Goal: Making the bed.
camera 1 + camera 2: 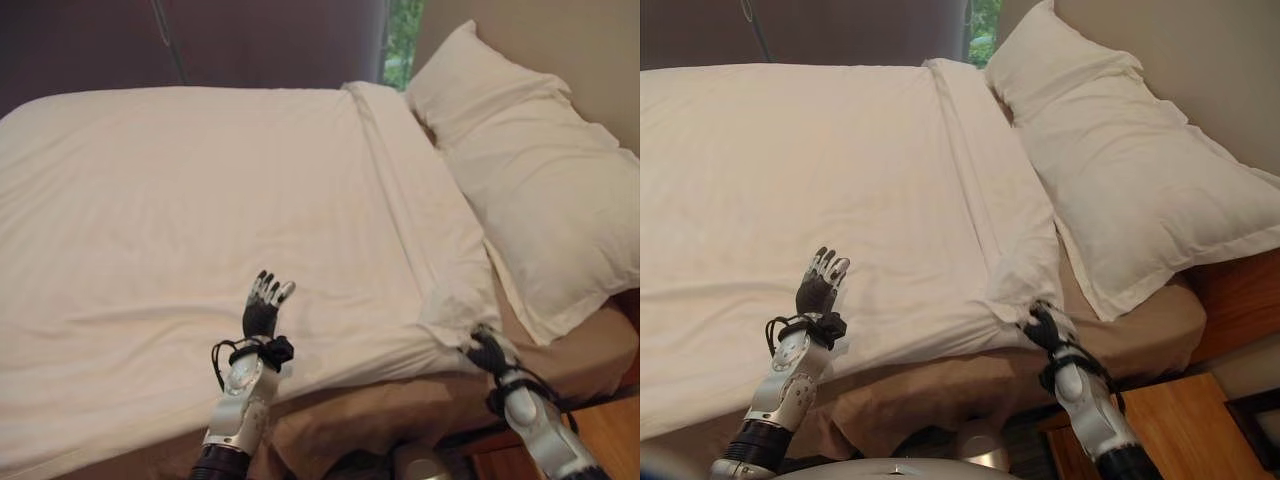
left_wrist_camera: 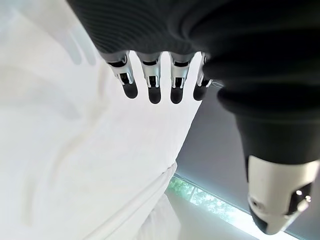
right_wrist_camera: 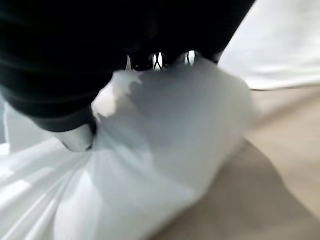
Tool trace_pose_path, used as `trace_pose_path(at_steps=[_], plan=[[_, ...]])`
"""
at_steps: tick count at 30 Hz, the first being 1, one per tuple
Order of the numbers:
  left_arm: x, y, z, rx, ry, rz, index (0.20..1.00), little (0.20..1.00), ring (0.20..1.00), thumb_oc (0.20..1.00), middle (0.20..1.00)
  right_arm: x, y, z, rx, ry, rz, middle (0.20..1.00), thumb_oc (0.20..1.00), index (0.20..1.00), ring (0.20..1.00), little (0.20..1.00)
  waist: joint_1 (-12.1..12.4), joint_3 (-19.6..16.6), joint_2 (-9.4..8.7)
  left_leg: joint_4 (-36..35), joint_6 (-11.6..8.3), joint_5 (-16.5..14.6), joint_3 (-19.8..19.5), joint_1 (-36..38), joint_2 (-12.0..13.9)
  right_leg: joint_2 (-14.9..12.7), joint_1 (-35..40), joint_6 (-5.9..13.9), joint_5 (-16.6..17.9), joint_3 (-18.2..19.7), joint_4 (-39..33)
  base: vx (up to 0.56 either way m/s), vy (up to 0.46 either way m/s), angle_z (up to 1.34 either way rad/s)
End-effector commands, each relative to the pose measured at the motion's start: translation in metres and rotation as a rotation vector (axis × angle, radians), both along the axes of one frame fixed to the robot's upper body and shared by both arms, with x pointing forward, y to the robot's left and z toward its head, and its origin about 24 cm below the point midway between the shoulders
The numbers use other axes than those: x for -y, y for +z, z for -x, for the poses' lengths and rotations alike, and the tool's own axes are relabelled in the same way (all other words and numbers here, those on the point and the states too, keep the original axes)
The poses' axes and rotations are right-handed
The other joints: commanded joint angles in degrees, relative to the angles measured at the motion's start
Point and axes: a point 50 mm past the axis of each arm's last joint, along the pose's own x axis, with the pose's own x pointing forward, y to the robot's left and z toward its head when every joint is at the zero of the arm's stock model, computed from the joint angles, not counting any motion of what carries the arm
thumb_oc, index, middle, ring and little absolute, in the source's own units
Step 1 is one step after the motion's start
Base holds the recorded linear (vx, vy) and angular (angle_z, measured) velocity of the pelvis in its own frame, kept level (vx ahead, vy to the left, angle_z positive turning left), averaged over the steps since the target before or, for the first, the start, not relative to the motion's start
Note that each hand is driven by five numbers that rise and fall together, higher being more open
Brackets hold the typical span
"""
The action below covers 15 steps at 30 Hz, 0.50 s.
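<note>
Right hand gripping duvet corner, left hand flat near edge

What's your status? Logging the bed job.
Right hand shut on duvet corner, near bed edge. Left hand open, over duvet. Duvet spread flat, pillow beside it. Nothing in the way.

Head cameras overlook the bed; wrist cameras sit close, seemingly against sheet.

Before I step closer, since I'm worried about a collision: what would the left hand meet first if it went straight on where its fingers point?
Probably the white sheet: the left hand hovers low over it, fingers straight, though height is unclear.
</note>
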Motion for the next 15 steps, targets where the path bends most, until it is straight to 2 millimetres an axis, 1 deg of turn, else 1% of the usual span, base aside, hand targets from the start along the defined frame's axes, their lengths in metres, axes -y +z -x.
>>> trace_pose_path(at_steps=[1,2,3,4,5,6,9,10,11,12,13,15], plan=[[-0.003,0.028,-0.013,0.136,0.058,-0.044,1.0,1.0,1.0,1.0,1.0,0.052,0.022,-0.015,0.107,-0.212,0.118,0.2,0.2,0.2,0.2,0.2,-4.4,2.7,0.52,0.8,0.48,-5.9,0.4,7.0,0.7,-1.7,1.4,0.65,-1.1,1.1,0.8,-0.01,-0.032,-0.32],[-0.002,0.031,-0.016,0.143,0.07,-0.042,1.0,1.0,1.0,1.0,1.0,0.054,0.009,-0.004,0.051,-0.239,0.124,0.209,0.209,0.209,0.209,0.209,-5.2,2.7,0.35,0.8,0.38,-5.9,0.8,7.1,0.8,-1.5,1.3,0.61,-1.2,1.4,0.7,-0.01,-0.032,-0.6],[-0.001,0.033,-0.019,0.152,0.084,-0.037,1.0,1.0,1.0,1.0,1.0,0.057,-0.001,0.007,0.003,-0.258,0.134,0.558,0.558,0.558,0.558,0.558,-5.7,2.7,0.22,0.8,0.3,-5.9,1.0,7.2,0.9,-1.3,1.1,0.53,-1.3,1.7,0.7,-0.01,-0.034,-0.55],[-0.001,0.035,-0.021,0.158,0.093,-0.038,1.0,1.0,1.0,1.0,1.0,0.062,-0.016,0.024,-0.069,-0.296,0.148,1.0,1.0,1.0,1.0,1.0,-6.3,2.8,0.11,0.8,0.22,-5.9,1.2,7.3,1.0,-1.1,1.0,0.53,-1.3,1.8,0.6,-0.01,-0.028,0.09],[-0.001,0.037,-0.023,0.165,0.103,-0.035,1.0,1.0,1.0,1.0,1.0,0.064,-0.027,0.039,-0.131,-0.317,0.158,1.0,1.0,1.0,1.0,1.0,-6.8,2.8,-0.02,0.8,0.15,-5.9,1.3,7.2,1.1,-1.0,1.0,0.52,-1.4,1.8,0.6,-0.01,-0.035,0.45],[0.0,0.04,-0.025,0.172,0.112,-0.029,1.0,1.0,1.0,1.0,1.0,0.066,-0.044,0.059,-0.224,-0.351,0.171,1.0,1.0,1.0,1.0,1.0,-7.2,2.8,-0.16,0.8,0.04,-5.8,1.4,7.2,1.2,-0.8,1.1,0.47,-1.5,1.8,0.5,-0.01,-0.028,0.38],[0.008,0.046,-0.033,0.192,0.116,-0.021,1.0,1.0,1.0,1.0,1.0,0.067,-0.079,0.111,-0.442,-0.445,0.187,1.0,1.0,1.0,1.0,1.0,-8.0,3.0,-0.48,0.8,-0.1,-5.7,1.2,7.2,1.4,-0.7,1.1,0.45,-1.8,1.6,0.7,-0.01,-0.019,-0.08],[0.01,0.048,-0.035,0.197,0.116,-0.016,1.0,1.0,1.0,1.0,1.0,0.065,-0.093,0.134,-0.55,-0.474,0.203,1.0,1.0,1.0,1.0,1.0,-7.9,3.0,-0.37,0.8,-0.1,-5.7,1.0,7.2,1.4,-0.7,1.3,0.43,-1.8,1.4,0.7,0.0,-0.023,0.07],[0.016,0.05,-0.038,0.203,0.099,-0.013,1.0,1.0,1.0,1.0,1.0,0.061,-0.11,0.174,-0.734,-0.547,0.228,1.0,1.0,1.0,1.0,1.0,-7.8,3.2,-0.4,0.8,-0.12,-5.8,0.6,7.1,1.4,-0.7,1.6,0.45,-1.9,1.0,0.7,0.0,0.0,0.0],[0.016,0.051,-0.038,0.204,0.099,-0.014,1.0,1.0,1.0,1.0,1.0,0.061,-0.11,0.174,-0.732,-0.547,0.227,1.0,1.0,1.0,1.0,1.0,-7.8,3.2,-0.45,0.8,-0.12,-5.8,0.6,7.2,1.4,-0.7,1.6,0.45,-1.9,1.0,0.6,0.0,-0.018,-0.04],[0.018,0.05,-0.038,0.201,0.094,-0.01,1.0,1.0,1.0,1.0,1.0,0.059,-0.115,0.193,-0.817,-0.578,0.241,1.0,1.0,1.0,1.0,1.0,-7.5,3.2,-0.41,0.8,-0.12,-5.8,0.4,7.2,1.4,-0.8,1.8,0.46,-1.9,0.7,0.6,0.0,-0.008,0.1],[0.021,0.05,-0.038,0.198,0.076,-0.015,1.0,1.0,1.0,1.0,1.0,0.062,-0.117,0.221,-0.931,-0.665,0.271,1.0,1.0,1.0,1.0,1.0,-6.9,3.4,-0.22,0.8,-0.14,-5.6,0.3,7.0,1.4,-0.8,1.9,0.39,-1.7,0.5,0.6,-0.01,-0.012,0.17]])
